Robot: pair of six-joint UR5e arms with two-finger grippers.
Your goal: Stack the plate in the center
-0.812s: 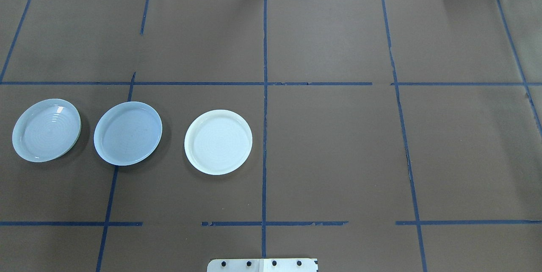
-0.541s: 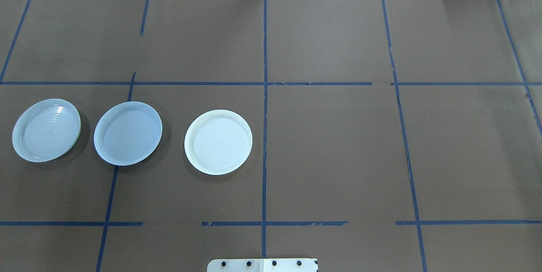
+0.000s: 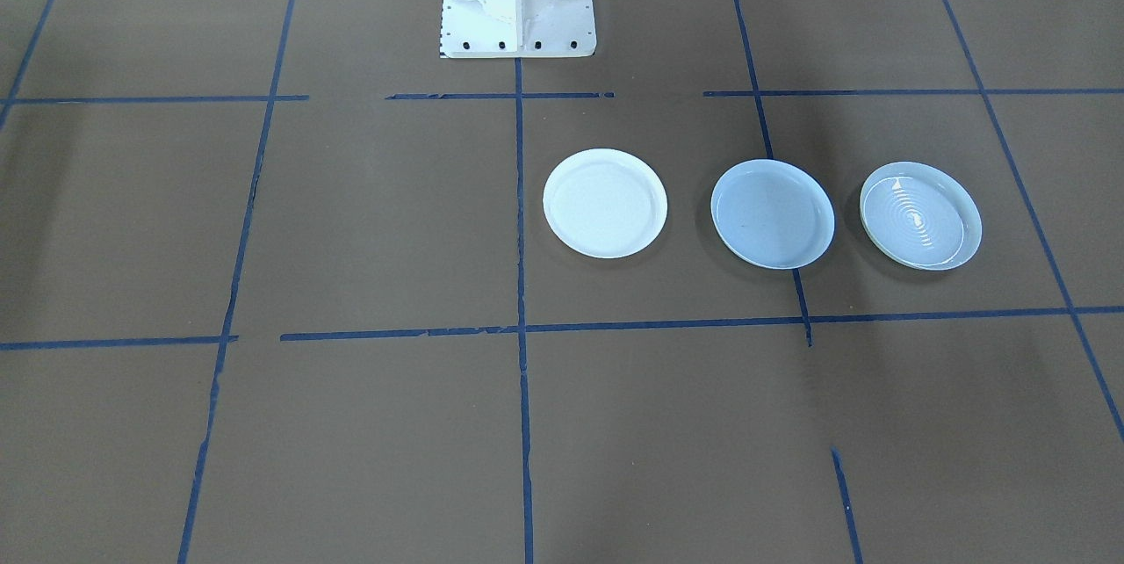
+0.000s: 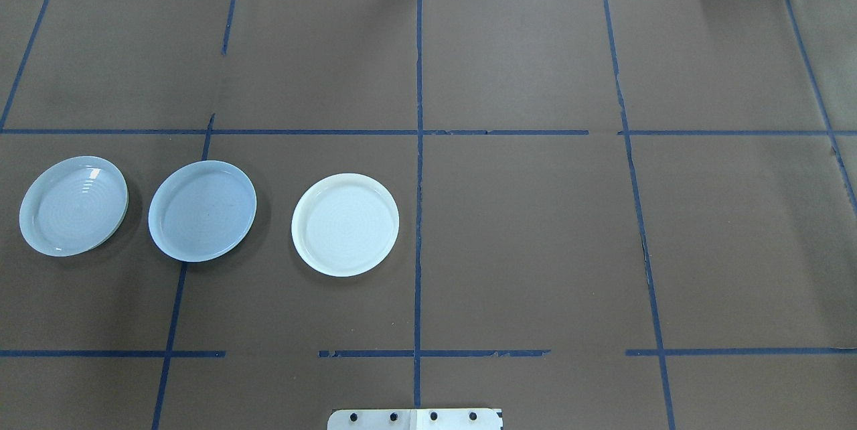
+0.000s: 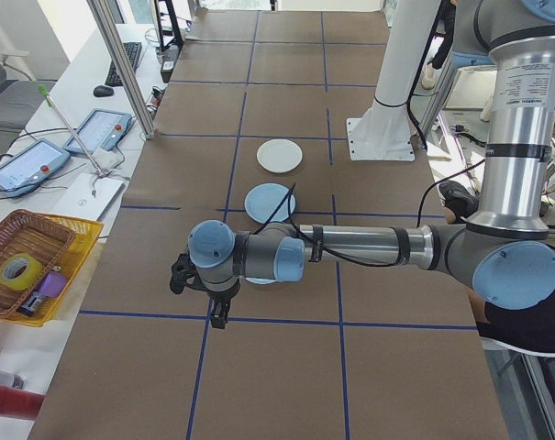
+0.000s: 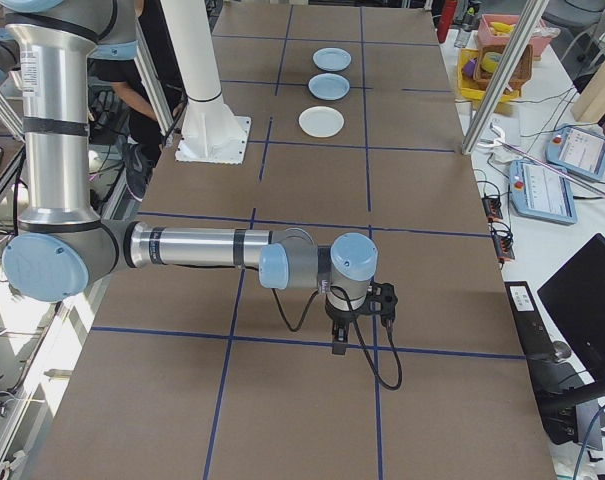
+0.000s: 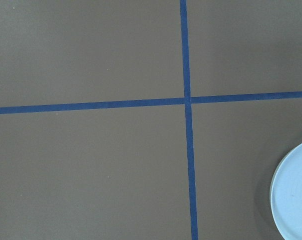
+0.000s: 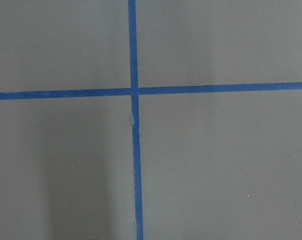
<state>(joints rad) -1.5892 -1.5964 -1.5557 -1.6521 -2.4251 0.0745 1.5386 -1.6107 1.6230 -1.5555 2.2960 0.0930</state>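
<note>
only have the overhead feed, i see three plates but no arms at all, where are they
observer: The left gripper hangs over bare table past your view's left end, beyond the rippled plate.
operator: and the right one
observer: The right gripper hangs at the opposite end, far from all plates, above a tape cross.
operator: jaws open
observer: Cannot tell; only side views show them. The left wrist view catches one plate edge.

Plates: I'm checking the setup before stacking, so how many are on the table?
3, in a row, apart: ripple plate on the robot's far left, blue plate in the middle, white plate nearest the table's middle line. None stacked.
</note>
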